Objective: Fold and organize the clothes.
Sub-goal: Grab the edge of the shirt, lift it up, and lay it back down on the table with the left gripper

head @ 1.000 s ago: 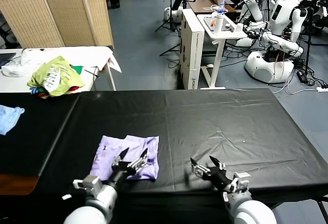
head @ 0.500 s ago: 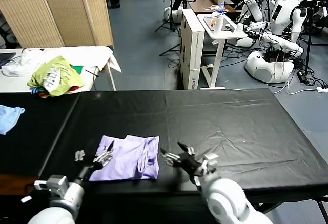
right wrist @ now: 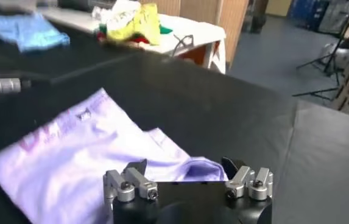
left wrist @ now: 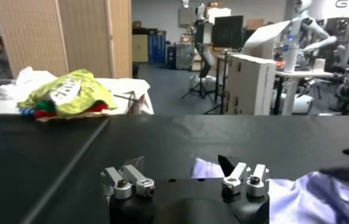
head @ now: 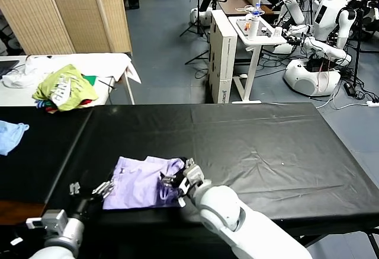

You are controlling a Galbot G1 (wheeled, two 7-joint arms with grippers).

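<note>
Head view: the shirt (head: 142, 182) lies folded on the table (head: 266, 146) at 7 o'clock; my left gripper (head: 90, 188) stands open at its 9 o'clock edge, my right gripper (head: 173, 182) open at 3 o'clock. Left wrist: fingers (left wrist: 234, 177) spread, shirt (left wrist: 311, 198) beside. Right wrist: fingers (right wrist: 242, 175) spread over the shirt (right wrist: 83, 164).

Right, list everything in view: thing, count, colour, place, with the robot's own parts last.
T-shirt: one, light lavender, folded flat at the near edge of the black table.
Black table: one, black cloth cover, spans the foreground.
Garment heap: one, lime-green and white, on the white side table at far left.
White side table: one, white, behind the black table's left end.
Small cloth: one, light blue, at the far left edge.
Folding screen: one, tan, back left.
Other robots: several, white, back right.
Left gripper: one, open, at the shirt's left edge.
Right gripper: one, open, over the shirt's right edge.
</note>
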